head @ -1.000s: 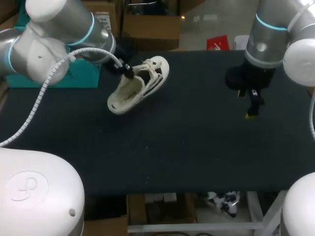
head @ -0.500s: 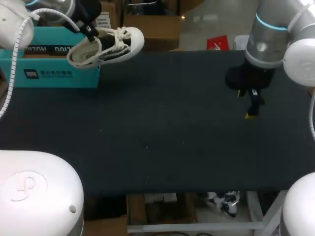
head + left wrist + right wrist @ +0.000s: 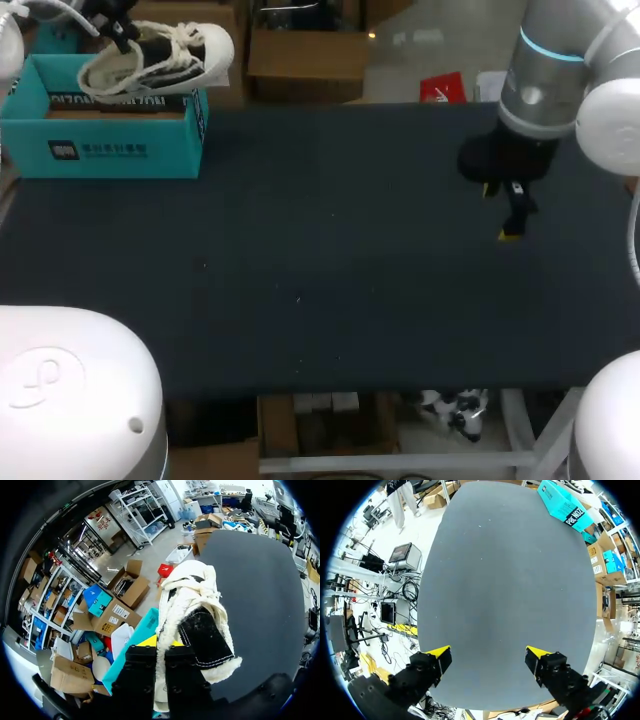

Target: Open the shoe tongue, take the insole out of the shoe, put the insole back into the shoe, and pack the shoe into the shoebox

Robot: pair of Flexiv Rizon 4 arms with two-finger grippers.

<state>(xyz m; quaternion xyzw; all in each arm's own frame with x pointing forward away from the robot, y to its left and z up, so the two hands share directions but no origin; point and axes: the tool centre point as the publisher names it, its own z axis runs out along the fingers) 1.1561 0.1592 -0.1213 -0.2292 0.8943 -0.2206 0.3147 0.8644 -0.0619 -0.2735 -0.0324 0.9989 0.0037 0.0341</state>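
Shoe (image 3: 155, 55) position, head view: upper left of the frame, held off the desk (image 3: 330, 250) and hanging over the far rim of the teal shoebox (image 3: 100, 130). Its long axis runs left to right across the frame, roughly parallel to the long side of the shoebox, with the heel at the left and the toe at the right. The toe overhangs the right end of the shoebox. In my judgement, the shoe needs to be carried leftward and toward the lower frame before it is lowered. The left gripper (image 3: 118, 28) meets the shoe at the heel end, with its fingers in view on the edge of the shoe's opening. The right gripper (image 3: 512, 215) hangs over the right of the desk, well apart from both items. The left arm is plainly the nearer one.

Left wrist view: the left gripper's fingers are pinched on the shoe's heel-side wall, with yellow tips close together. The shoe extends straight ahead of the gripper, toe farthest out. A dark inner part sits just beside the fingers; I cannot tell whether it is the tongue or the insole. The shoebox shows as a teal edge beneath and beside the fingers. This view confirms the grasp most clearly.

Right wrist view: the right gripper's fingers are spread wide with nothing between them and bare desk beneath. The shoebox lies far ahead at the desk's opposite corner. The shoe cannot be made out.
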